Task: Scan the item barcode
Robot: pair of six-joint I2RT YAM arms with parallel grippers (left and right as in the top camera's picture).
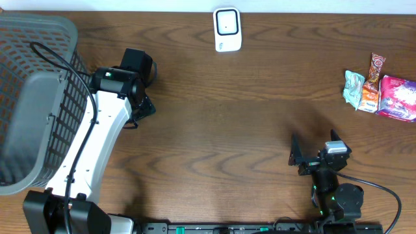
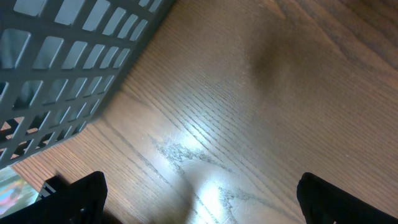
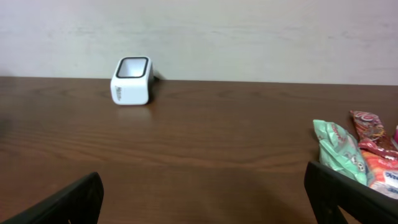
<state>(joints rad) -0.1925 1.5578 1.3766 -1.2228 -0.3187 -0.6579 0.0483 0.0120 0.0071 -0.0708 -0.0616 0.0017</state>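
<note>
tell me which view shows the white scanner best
Overhead: the scanner is seen from straight above, unobstructed, with its whole window facing the camera. The right wrist view shows it side-on and farther off. The left wrist view misses it entirely.

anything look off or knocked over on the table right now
Nothing stands out. The scanner stands upright at the back, the snack packets lie together on the right, the basket sits on the left, and nothing is spilled.

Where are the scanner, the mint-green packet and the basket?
scanner point(image 1: 227, 26): overhead view, centre of its top face
mint-green packet point(image 3: 339, 152): right wrist view, middle of the wrapper
basket point(image 1: 32, 32): overhead view, far mesh wall
</note>
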